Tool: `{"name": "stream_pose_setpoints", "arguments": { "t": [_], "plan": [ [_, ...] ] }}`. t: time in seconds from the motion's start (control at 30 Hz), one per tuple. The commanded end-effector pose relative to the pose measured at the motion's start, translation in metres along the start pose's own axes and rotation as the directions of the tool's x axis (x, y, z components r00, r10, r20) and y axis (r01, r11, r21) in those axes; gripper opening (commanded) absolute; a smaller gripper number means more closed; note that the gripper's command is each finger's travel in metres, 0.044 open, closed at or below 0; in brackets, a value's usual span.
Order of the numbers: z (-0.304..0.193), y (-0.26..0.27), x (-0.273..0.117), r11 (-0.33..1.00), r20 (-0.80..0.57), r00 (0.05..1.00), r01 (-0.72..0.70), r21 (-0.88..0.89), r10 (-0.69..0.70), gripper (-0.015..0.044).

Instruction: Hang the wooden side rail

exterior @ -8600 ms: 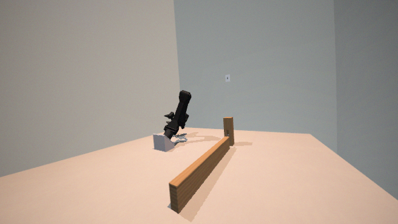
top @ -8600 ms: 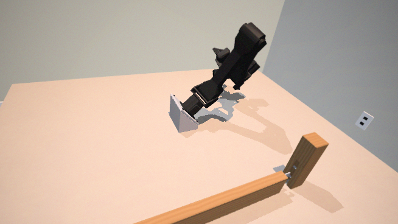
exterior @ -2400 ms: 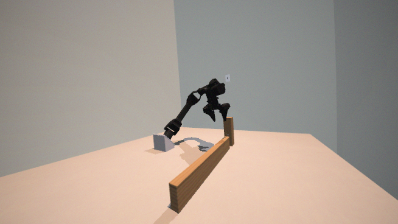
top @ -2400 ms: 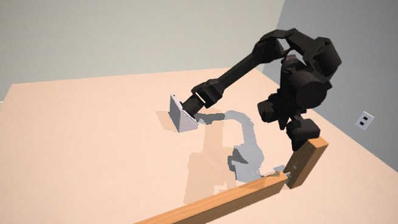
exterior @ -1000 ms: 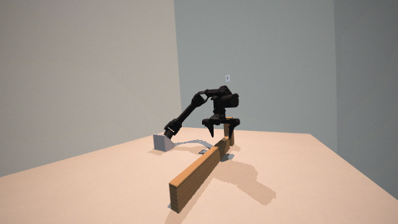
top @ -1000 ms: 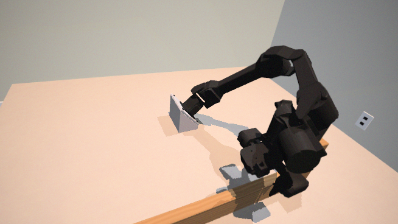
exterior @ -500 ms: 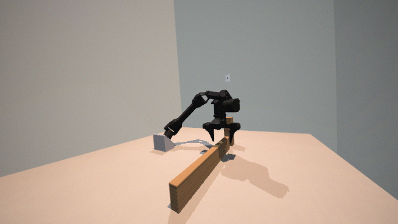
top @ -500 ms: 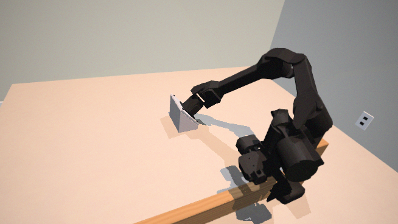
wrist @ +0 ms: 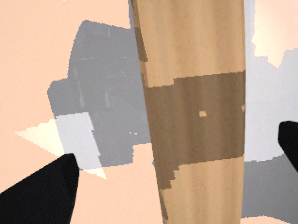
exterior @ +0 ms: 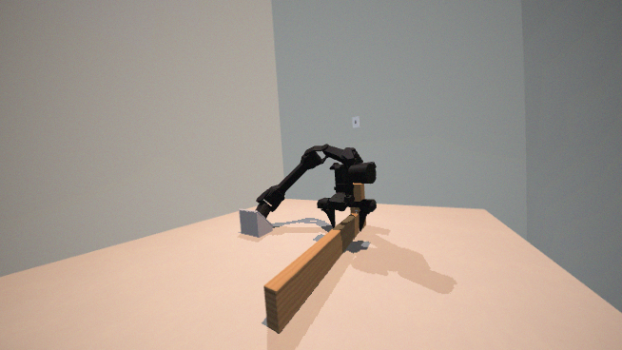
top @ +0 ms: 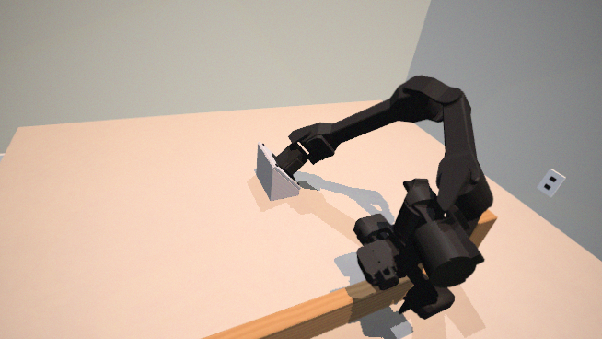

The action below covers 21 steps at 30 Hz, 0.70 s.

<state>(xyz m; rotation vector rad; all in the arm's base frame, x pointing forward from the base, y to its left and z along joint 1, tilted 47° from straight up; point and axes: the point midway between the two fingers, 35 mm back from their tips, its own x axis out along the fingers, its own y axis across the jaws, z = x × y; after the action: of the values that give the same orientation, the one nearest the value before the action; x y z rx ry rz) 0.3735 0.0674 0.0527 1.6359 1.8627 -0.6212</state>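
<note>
The wooden side rail [top: 295,320] [exterior: 306,281] [wrist: 200,192] stands on its narrow edge on the table, its near end low at the front in the exterior view. The headboard post [top: 484,226] [exterior: 359,191] stands upright behind the gripper, mostly hidden by the arm. My gripper [top: 394,299] [exterior: 347,229] [wrist: 178,140] is wide open and empty. It straddles the rail near its post end, one finger on each side, tips at about the height of the rail's top. The wrist view shows gaps on both sides, wider on the left. Hooks, pins and slot are hidden.
The arm rises from a grey wedge-shaped base [top: 271,177] [exterior: 254,223] on the table [top: 115,207] [exterior: 143,290] and arches over to the rail. The forearm and wrist are close beside the post. Walls with an outlet [top: 551,182] [exterior: 356,122] stand beyond the table.
</note>
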Motion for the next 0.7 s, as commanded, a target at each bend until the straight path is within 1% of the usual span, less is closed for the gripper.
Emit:
{"name": "stream_pose_setpoints", "arguments": {
  "t": [0.0, 0.4, 0.67],
  "plan": [
    [-0.001, -0.001, 0.008, 1.000, -0.005, 1.000, 0.002, 0.006, -0.002, 0.0440],
    [-0.002, -0.003, 0.024, 1.000, -0.007, 1.000, 0.002, 0.006, -0.002, 0.0440],
    [-0.002, -0.003, 0.024, 1.000, -0.007, 1.000, 0.002, 0.006, -0.002, 0.0230]
  ]
}}
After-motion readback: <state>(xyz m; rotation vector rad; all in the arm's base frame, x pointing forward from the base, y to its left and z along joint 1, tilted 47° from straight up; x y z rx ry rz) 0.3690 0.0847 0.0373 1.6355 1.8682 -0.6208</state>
